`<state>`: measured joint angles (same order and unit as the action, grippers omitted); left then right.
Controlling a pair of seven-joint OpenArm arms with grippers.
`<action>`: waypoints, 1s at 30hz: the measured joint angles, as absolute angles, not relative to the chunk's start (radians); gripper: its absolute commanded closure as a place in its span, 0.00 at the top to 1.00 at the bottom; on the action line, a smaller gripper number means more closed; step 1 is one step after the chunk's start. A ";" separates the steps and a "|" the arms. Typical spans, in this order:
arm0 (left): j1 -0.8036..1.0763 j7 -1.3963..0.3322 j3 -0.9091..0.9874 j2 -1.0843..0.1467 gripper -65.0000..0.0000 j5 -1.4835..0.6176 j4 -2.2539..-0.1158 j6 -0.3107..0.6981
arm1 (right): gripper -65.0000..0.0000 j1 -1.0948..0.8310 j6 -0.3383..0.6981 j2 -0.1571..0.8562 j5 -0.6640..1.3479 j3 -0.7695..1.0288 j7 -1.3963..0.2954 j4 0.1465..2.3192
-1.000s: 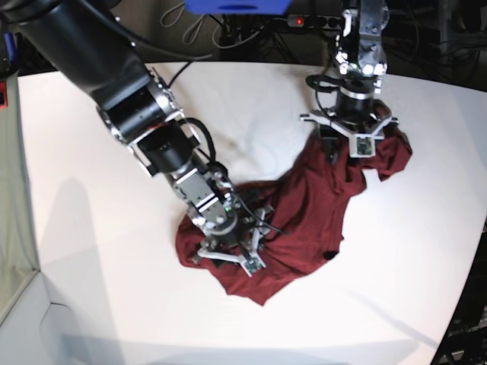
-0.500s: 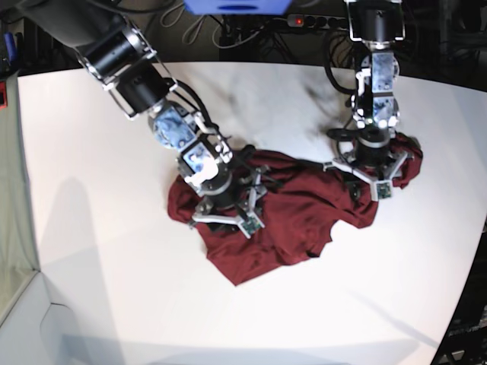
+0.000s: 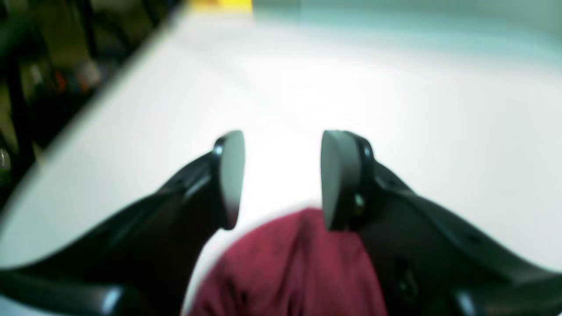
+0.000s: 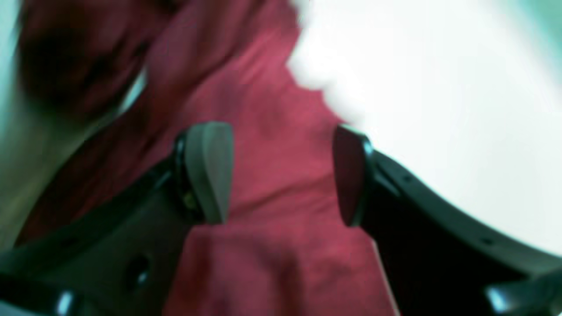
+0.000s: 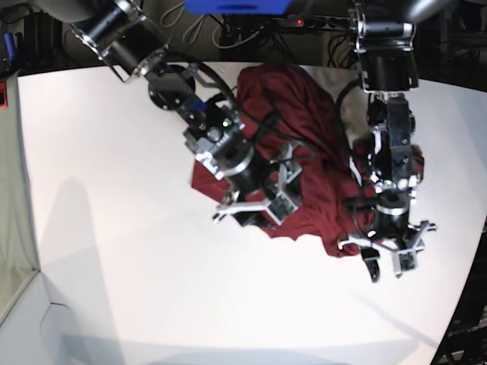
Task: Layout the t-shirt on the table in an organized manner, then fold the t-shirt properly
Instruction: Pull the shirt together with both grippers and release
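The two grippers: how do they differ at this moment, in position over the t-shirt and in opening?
The right gripper hovers over the t-shirt, red fabric filling the gap between its fingers; the left gripper is past the shirt's edge, with bare table between its fingers. The right gripper's jaws stand somewhat wider apart than the left's. Both are open and hold nothing.

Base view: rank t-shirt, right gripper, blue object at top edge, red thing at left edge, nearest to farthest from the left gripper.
1. t-shirt, its hem right beside the left gripper
2. right gripper, mid-table over the shirt
3. blue object, top edge
4. red thing, far left edge
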<state>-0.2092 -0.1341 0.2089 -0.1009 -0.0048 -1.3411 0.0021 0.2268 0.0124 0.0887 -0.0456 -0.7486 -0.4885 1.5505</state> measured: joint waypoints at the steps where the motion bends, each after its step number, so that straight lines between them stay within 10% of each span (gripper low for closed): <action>1: -0.200 -0.131 0.209 -0.106 0.42 -0.006 -1.373 0.001 | 0.57 0.236 0.014 0.089 -0.046 -0.727 -0.493 1.547; 30: 0.253 -0.137 0.213 -0.099 0.42 -0.009 -1.571 -0.004 | 0.50 0.365 0.011 0.005 -0.041 -0.662 -0.377 1.039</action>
